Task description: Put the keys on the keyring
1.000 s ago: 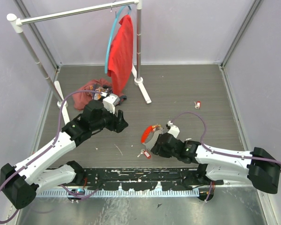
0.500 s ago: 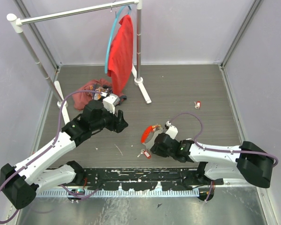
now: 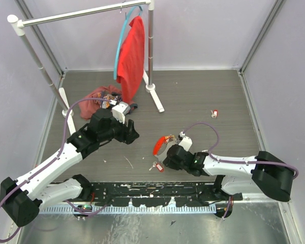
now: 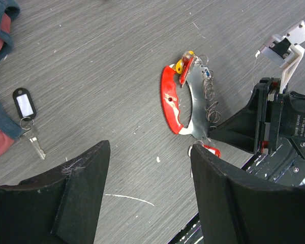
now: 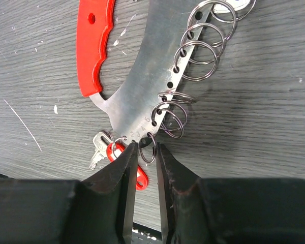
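While the right gripper pinches the keyring and the left gripper hangs open, the keys seem unthreaded.

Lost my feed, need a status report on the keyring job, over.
Left gripper open, empty, hovering. Right gripper narrowed around end ring on red-handled plate; grip unconfirmed. Red-tagged key beside plate tip. No obstruction seen.

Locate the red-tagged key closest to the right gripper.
In the right wrist view, the red-tagged key lies just left of the right gripper, beside the lower tip of the red-handled ring plate.
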`<state>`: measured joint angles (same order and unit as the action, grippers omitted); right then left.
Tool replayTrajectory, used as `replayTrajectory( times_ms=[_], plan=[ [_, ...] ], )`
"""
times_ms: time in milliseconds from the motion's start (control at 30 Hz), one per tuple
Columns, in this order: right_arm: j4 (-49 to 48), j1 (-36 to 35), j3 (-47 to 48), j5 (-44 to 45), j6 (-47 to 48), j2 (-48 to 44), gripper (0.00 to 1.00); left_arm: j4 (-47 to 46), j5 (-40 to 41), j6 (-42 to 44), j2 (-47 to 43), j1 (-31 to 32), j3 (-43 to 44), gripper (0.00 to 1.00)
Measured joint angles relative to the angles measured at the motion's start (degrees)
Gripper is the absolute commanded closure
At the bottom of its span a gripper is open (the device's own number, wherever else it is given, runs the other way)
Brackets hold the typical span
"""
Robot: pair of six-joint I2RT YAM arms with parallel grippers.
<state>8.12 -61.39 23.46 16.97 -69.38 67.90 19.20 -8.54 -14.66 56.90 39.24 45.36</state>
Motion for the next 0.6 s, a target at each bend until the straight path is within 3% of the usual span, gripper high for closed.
replayTrajectory(
  times_ms=[467,600],
  plan=[
    [-1.36,0.11,-0.59,1.84,0.26,-0.13,0.99,0.02,-0.85,0.04,0.37,0.00,0.00,0.30],
    [0.50,0.11,-0.48,3.08,1.22,-1.88,0.99,0.02,-0.87,0.04,0.37,0.00,0.00,0.30]
  ],
)
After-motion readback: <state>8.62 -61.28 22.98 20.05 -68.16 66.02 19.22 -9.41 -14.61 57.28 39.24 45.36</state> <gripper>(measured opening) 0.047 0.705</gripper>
